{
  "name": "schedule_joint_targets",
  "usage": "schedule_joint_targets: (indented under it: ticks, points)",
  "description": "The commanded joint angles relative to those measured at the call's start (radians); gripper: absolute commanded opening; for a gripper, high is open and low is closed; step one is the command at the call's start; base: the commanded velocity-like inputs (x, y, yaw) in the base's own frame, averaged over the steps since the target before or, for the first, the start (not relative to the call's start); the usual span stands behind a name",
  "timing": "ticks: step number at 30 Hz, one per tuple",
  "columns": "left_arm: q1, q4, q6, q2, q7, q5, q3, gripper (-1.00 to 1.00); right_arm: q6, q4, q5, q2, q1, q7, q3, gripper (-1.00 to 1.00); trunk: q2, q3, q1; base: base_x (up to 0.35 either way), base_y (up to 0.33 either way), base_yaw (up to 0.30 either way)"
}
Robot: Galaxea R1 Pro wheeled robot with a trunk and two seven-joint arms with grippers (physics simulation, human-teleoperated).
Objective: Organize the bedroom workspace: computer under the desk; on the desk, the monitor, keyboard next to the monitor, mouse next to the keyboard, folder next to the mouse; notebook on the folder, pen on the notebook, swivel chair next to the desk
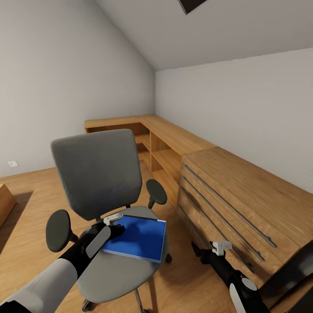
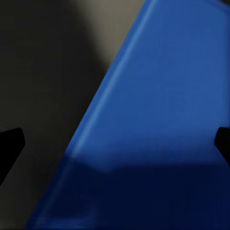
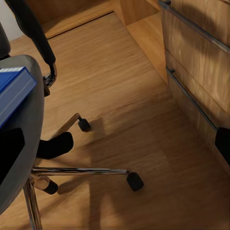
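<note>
A: Here we are in the attic bedroom, and the left pincer [image 1: 116, 222] is right down at the swivel chair [image 1: 98, 174], at the near-left corner of the folder [image 1: 137, 238].

B: That folder's lying flat on the grey seat, bright blue, rectangular, one edge running out toward the seat's right rim. In the left wrist view the folder [image 2: 158, 120] takes up most of the picture, with the two dark fingertips [image 2: 9, 143] standing wide apart at either side. So that pincer's spread, nothing clamped.

A: How would you expect it to handle?

B: Light, I'd judge, thin and fairly stiff, with a smooth cover that could slide on the upholstery. Lying flat, it gives little to bite. The edge nearest the seat's rim looks the best hold, one finger over, one under.

A: And the right pincer [image 1: 219, 248]?

B: Hanging low between the chair and the wooden dresser [image 1: 234, 204], over the plank floor [image 3: 129, 120]. Its wrist view shows dark tips at both sides with open floor between, so it's apart and carrying nothing. You get the chrome star base and a black castor [image 3: 134, 181] there too.

A: Long bar handles on that dresser, warm wood grain, a low shelf unit [image 1: 161, 143] running along the wall behind.

B: And a bit of black surface in shot at the lower right.
</note>
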Motion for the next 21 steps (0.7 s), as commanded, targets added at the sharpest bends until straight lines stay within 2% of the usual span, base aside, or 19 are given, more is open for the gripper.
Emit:
schedule_joint_targets:
  ticks: [1, 21]
  points:
    - [0.000, 0.063, -0.001, 0.001, 0.008, 0.027, -0.008, 1.00, 0.006, 0.000, -0.010, 0.001, -0.001, 0.008, -0.004, 1.00, 0.000, -0.001, 0.000, -0.011, -0.012, 0.000]
    - [0.000, 0.062, -0.001, 0.001, 0.008, 0.026, -0.009, 1.00, 0.009, -0.004, -0.011, 0.002, 0.000, 0.008, -0.003, 1.00, 0.000, -0.001, 0.000, -0.002, -0.002, 0.000]
